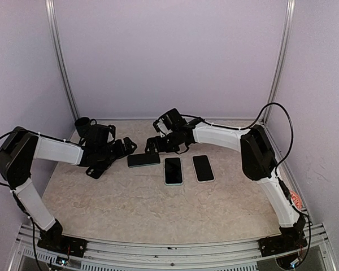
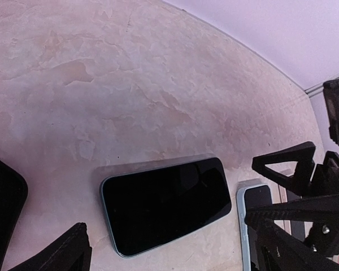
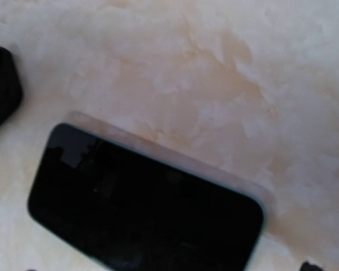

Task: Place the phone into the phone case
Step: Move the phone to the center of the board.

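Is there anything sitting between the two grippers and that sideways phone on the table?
Nothing visible. The phone lies flat with bare table between it and the left gripper and right gripper, both jaws open.

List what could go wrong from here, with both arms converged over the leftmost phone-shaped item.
1. The left end effector and right end effector, both open, flank the horizontal phone closely; the arms could collide.
2. That phone lies flat on the table, so fingers may slip off its thin edge.
3. Two similar dark slabs sit alongside; which is the case is unclear from above.
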You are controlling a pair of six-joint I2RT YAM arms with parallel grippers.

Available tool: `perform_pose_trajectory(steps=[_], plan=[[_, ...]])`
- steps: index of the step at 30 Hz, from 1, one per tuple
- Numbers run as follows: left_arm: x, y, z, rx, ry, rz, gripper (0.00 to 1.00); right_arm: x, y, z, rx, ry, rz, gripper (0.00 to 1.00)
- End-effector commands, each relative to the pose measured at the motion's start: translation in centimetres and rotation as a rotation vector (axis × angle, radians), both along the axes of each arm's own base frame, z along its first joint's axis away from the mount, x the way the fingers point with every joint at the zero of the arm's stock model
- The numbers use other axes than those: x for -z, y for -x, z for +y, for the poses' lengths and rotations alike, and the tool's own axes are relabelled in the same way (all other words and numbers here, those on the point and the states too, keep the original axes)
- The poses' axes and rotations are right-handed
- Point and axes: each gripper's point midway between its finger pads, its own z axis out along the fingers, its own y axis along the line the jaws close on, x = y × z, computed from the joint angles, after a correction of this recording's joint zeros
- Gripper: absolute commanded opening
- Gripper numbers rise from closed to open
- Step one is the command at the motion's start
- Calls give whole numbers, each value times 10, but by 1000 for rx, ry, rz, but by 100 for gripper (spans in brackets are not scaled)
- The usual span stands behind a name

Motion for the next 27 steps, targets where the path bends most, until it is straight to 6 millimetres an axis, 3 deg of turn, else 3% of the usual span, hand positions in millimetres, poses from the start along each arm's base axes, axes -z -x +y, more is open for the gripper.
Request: perform_pose_trajectory(steps=[1,19,23,27], plan=[[-23,-3,2,-2,86,-83,99,4,-6,5,7,-14,27,99],[8,-16,-1,-19,169,-36,99,46,1,16,-52,-44,111,99],[12,-16,-2,-15,170,-31,99,43,7,24,-94,-74,113,99],[14,-15,-3,-12,175,-21,99,27,15,35,-136,-108,90,99]])
